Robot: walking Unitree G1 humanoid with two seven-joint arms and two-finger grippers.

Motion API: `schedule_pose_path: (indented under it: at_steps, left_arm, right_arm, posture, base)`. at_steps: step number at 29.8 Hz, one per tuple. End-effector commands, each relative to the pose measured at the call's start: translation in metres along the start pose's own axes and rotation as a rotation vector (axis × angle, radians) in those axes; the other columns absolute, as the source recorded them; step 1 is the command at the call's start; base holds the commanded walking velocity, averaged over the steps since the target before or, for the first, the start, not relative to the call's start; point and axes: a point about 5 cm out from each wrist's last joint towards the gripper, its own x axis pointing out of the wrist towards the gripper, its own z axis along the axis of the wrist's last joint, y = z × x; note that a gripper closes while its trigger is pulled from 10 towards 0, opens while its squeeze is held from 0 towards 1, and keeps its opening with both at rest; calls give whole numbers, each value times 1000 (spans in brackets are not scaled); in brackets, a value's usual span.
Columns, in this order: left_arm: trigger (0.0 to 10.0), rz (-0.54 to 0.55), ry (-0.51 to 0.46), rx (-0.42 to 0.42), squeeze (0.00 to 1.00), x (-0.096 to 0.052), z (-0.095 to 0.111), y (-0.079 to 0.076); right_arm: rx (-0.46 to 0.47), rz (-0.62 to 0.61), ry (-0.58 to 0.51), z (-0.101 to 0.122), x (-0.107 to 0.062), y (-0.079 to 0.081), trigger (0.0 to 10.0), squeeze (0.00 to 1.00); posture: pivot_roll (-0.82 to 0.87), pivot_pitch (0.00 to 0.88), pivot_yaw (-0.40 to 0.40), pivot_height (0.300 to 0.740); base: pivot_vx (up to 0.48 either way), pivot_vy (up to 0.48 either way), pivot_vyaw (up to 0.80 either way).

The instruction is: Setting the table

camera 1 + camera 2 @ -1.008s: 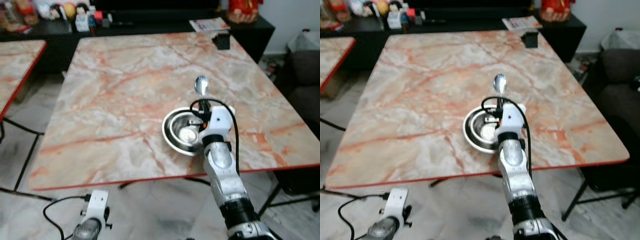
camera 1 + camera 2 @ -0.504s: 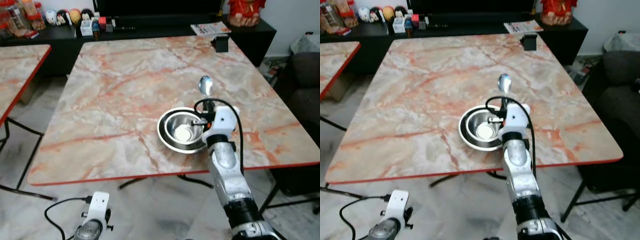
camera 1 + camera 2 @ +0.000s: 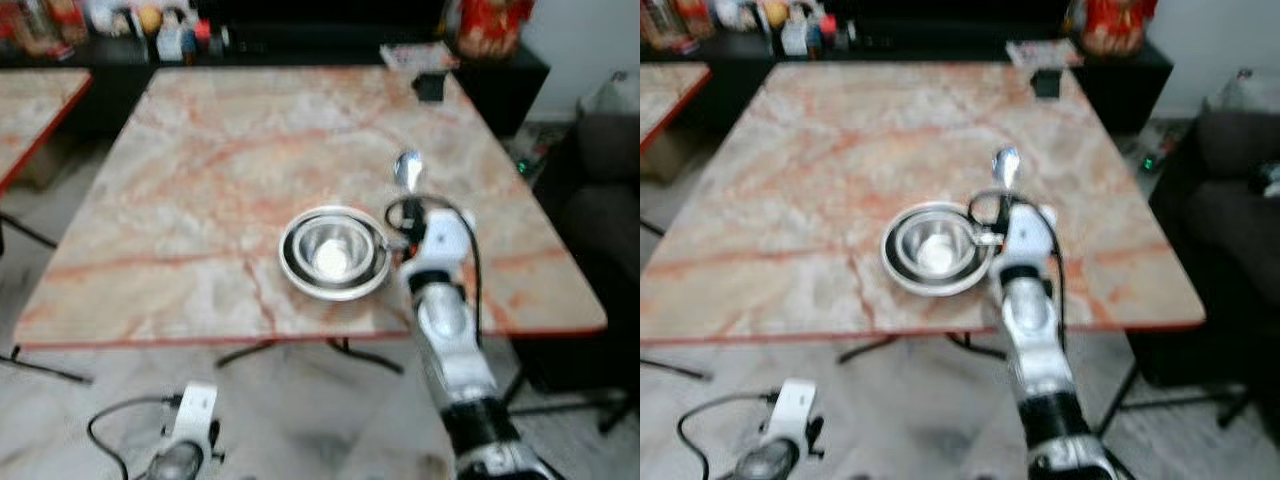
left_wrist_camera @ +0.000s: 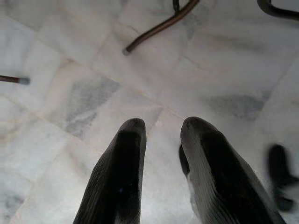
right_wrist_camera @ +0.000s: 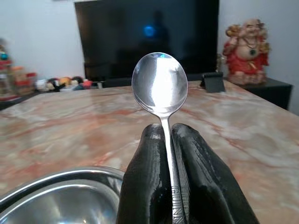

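1. Spoon [image 5: 160, 86] is pinched between the right gripper [image 5: 170, 140] fingers, which are pressed together on the handle with the shiny scoop standing up beyond their tips, just past the far right rim of the bowl [image 3: 334, 253].

2. Over the last second the whole head picture has slid: the bowl sat right under the wrist a second ago and now lies to the left of the arm, and the table [image 3: 200, 170] shows more of its near edge. Everything shifted together and the picture is blurred, so I judge the robot has stepped or turned, not that the bowl was pushed.

3. Against the bowl, the gripper has come off its rim to the right side. That suits laying the spoon on the bare marble beside the bowl, which I take to be the step in hand; the bowl is set, the spoon not yet down.

4. Right arm reaches forward from the table's near edge, forearm rising to a white wrist level with the bowl, black cable looped over it, fingers pointing away across the table and holding the spoon nearly upright.

5. Left gripper [image 4: 161, 126] hangs idle below the table edge over the pale marble floor [image 4: 70, 56], its fingers slightly spread with nothing between them.

6. Far end of the table carries a small dark phone stand.
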Motion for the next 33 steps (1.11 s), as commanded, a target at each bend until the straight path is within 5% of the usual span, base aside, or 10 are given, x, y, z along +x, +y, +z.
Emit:
schedule_pose_path:
  at_steps: [1, 23, 33]
  left_arm:
    - [10000, -7, 16, 10, 0, -1, -5, -3]
    - [10000, 4, 17, 6, 0, -2, -6, 4]
    - [10000, 0, 21, 8, 0, -2, -7, 3]
  right_arm:
    - [-9, -24, 6, -2, -2, -7, 10000, 0]
    - [-17, -11, 71, -16, -5, -3, 10000, 0]
    - [-20, -8, 96, -21, -6, -3, 10000, 0]
  posture:
    - [-25, 134, 0, 740]
    - [-18, 137, 13, 740]
    - [-18, 136, 14, 740]
  base:
    - [0, 0, 0]
    - [0, 0, 0]
    - [251, 0, -110]
